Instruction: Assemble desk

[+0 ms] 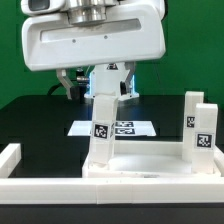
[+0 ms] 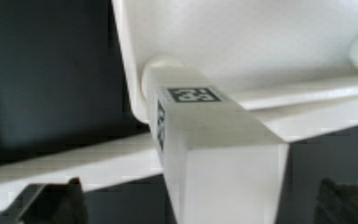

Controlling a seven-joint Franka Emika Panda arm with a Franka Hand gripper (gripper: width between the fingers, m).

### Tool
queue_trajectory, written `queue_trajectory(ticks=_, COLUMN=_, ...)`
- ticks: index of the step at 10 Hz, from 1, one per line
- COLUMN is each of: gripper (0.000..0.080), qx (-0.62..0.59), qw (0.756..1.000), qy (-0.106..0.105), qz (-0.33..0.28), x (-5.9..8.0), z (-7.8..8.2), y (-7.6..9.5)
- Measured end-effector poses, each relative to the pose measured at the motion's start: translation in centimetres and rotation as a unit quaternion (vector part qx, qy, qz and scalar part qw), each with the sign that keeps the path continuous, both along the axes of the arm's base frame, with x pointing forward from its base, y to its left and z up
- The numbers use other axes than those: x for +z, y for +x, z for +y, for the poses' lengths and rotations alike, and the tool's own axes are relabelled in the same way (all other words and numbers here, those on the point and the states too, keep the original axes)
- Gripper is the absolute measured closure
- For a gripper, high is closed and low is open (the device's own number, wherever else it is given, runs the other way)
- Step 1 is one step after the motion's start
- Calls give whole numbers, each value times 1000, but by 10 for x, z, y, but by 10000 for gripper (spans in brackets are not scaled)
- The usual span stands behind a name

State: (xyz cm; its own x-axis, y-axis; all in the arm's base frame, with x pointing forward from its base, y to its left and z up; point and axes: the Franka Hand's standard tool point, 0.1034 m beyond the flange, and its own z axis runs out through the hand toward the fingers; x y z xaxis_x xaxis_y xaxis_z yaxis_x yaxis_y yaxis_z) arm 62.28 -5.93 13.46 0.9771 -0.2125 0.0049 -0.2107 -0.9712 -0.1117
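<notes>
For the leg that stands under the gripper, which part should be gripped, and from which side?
Probably the upper end of the upright leg, coming straight down from above. It stands on the tabletop tray with flat square sides, and the open gripper is still above it, fingers not yet down beside two opposite faces.

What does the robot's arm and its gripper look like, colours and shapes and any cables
The arm ends in a wide, boxy, glossy white housing with rounded corners, topped by a grey metallic cylindrical flange. A dark cable or fitting shows behind it at the exterior view's left. The gripper has two black fingertips with angular edges in the wrist view. No markings are legible on the arm's housing.
</notes>
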Motion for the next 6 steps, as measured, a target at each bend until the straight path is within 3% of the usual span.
queue_trajectory(ticks=1, gripper=151, qx=-2, qw=1000, qy=-8, qz=-10, x=-13, z=-1, y=5)
queue_trajectory(ticks=4, gripper=151, qx=-1, qw=1000, qy=-19, qz=-14, x=-22, z=0, y=4)
queue_trajectory(ticks=6, gripper=405, qx=-13, qw=1000, qy=-19, qz=-12, x=-23, z=0, y=3)
